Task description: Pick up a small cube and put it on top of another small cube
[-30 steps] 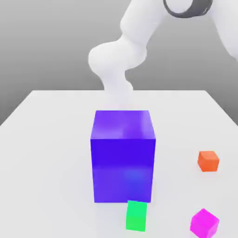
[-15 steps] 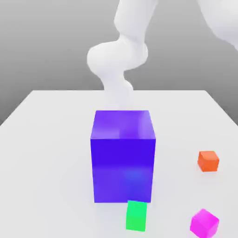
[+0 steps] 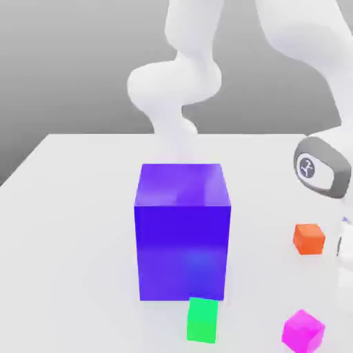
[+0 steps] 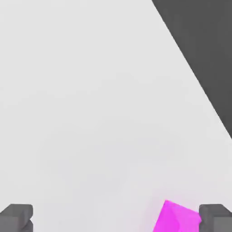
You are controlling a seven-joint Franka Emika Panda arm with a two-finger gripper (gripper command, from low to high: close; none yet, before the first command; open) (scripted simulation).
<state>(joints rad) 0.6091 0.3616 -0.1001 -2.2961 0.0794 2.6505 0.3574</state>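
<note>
One small cube [image 4: 176, 218] (magenta) — unheld.

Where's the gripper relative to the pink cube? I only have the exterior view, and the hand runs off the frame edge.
Observer: In the hand view, the gripper is open, fingers wide apart, with the small cube lying between them, close to one finger.
Operator: Is it gripped?
Observer: No. The small cube sits on the white table, and a gap shows between it and the far finger.
Operator: Is it square to the fingers?
Observer: No, its edges run at a slant to the line between the fingers.
</note>
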